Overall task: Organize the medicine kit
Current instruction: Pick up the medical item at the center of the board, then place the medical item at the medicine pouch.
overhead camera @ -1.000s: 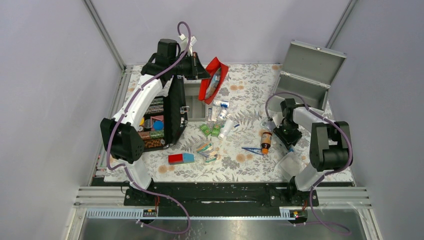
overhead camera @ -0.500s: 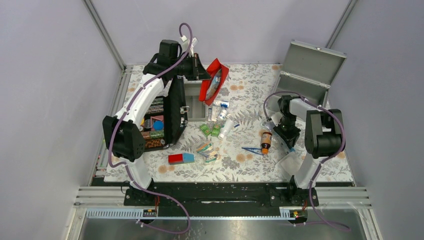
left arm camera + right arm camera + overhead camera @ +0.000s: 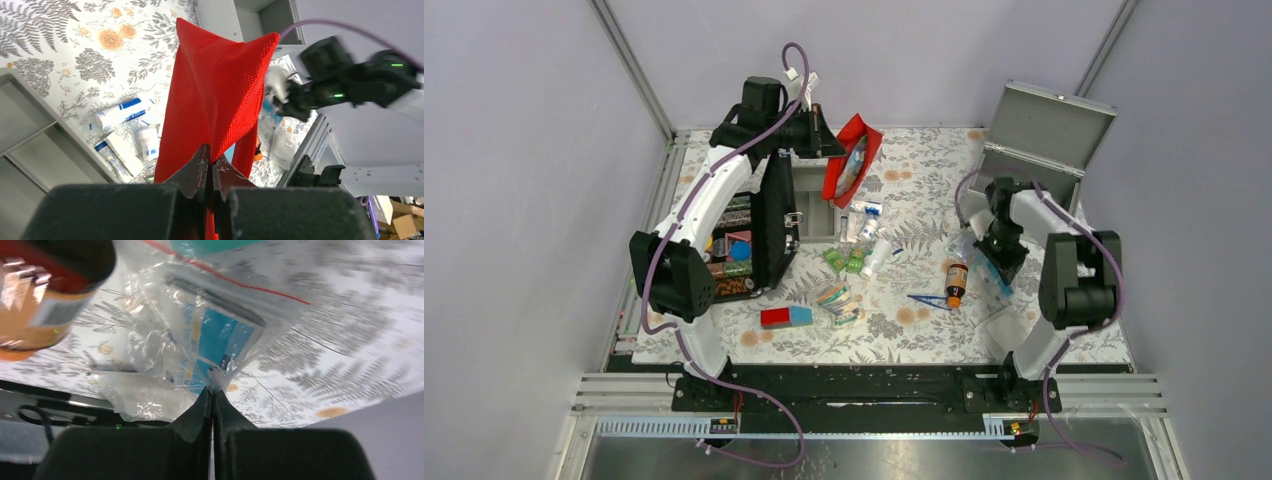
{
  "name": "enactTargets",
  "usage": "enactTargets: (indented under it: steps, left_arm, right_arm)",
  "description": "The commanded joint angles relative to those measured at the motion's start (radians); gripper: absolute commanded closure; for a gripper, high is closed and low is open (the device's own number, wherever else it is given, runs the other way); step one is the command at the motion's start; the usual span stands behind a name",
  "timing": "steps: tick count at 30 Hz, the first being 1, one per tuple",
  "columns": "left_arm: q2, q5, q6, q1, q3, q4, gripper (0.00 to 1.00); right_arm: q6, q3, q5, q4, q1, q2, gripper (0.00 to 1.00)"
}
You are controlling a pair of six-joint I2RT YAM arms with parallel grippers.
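My left gripper (image 3: 824, 140) is shut on the edge of a red mesh pouch (image 3: 852, 158) and holds it up open above the mat; in the left wrist view the red pouch (image 3: 215, 95) hangs from the pinched jaws (image 3: 210, 160). My right gripper (image 3: 1002, 252) is shut on a clear plastic bag (image 3: 210, 335) with a blue packet inside, lifted off the floral mat (image 3: 914, 180). An amber medicine bottle (image 3: 956, 281) lies beside it and shows at the right wrist view's top left (image 3: 45, 295). White tubes (image 3: 864, 225) and green packets (image 3: 844, 260) lie mid-mat.
A black open case (image 3: 749, 235) with packed items stands at the left. A grey divider tray (image 3: 814, 195) sits beside it. An open grey metal box (image 3: 1039, 145) stands at the back right. A red and blue box (image 3: 785, 317), blue tweezers (image 3: 929, 298) and another clear bag (image 3: 1004, 322) lie near the front.
My right gripper has closed on the clear bag and lifted it a little. The left arm and red pouch have stayed nearly still.
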Motion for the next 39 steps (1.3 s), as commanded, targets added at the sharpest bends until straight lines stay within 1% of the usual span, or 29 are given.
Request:
enactTargets:
  steps: [1, 5, 8, 11, 13, 15, 19, 22, 23, 25, 29, 33, 39]
  left_arm:
    - [-0.024, -0.065, 0.02, 0.009, 0.042, 0.018, 1.0]
    - [-0.067, -0.19, 0.001, 0.023, -0.019, 0.09, 1.0]
    - [-0.088, -0.269, -0.071, 0.022, -0.077, 0.188, 1.0]
    - [-0.074, -0.253, -0.151, 0.021, -0.101, 0.277, 1.0]
    - [-0.059, -0.245, -0.193, 0.021, -0.096, 0.305, 1.0]
    - [-0.054, -0.241, -0.216, 0.022, -0.101, 0.323, 1.0]
    - [-0.052, -0.232, -0.231, 0.021, -0.124, 0.341, 1.0]
    - [-0.055, -0.217, -0.25, 0.024, -0.15, 0.351, 1.0]
    - [-0.054, -0.197, -0.268, 0.027, -0.161, 0.369, 1.0]
    - [-0.049, -0.157, -0.321, 0.03, -0.183, 0.406, 1.0]
    - [-0.026, -0.09, -0.382, 0.035, -0.195, 0.45, 1.0]
    - [-0.014, -0.048, -0.429, 0.047, -0.209, 0.492, 1.0]
    - [-0.015, 0.004, -0.458, 0.053, -0.224, 0.552, 1.0]
  right_arm:
    - [0.133, 0.208, -0.145, -0.09, -0.001, -0.21, 1.0]
    - [0.275, 0.403, -0.244, -0.125, 0.001, -0.235, 1.0]
    - [0.368, 0.539, -0.332, -0.124, 0.015, -0.195, 1.0]
    - [0.446, 0.665, -0.451, -0.124, 0.041, -0.145, 1.0]
    - [0.484, 0.742, -0.524, -0.105, 0.078, -0.126, 1.0]
    - [0.541, 0.803, -0.559, -0.07, 0.116, -0.106, 1.0]
    - [0.727, 0.918, -0.741, 0.051, 0.173, -0.039, 1.0]
    - [0.921, 0.95, -0.929, 0.268, 0.204, 0.026, 1.0]
    - [0.98, 0.968, -0.969, 0.333, 0.217, 0.053, 1.0]
    - [1.057, 1.024, -1.017, 0.413, 0.247, 0.113, 1.0]
    - [1.075, 1.13, -1.043, 0.44, 0.311, 0.21, 1.0]
    - [1.103, 1.139, -1.068, 0.486, 0.338, 0.255, 1.0]
    - [1.08, 1.143, -1.047, 0.483, 0.359, 0.295, 1.0]
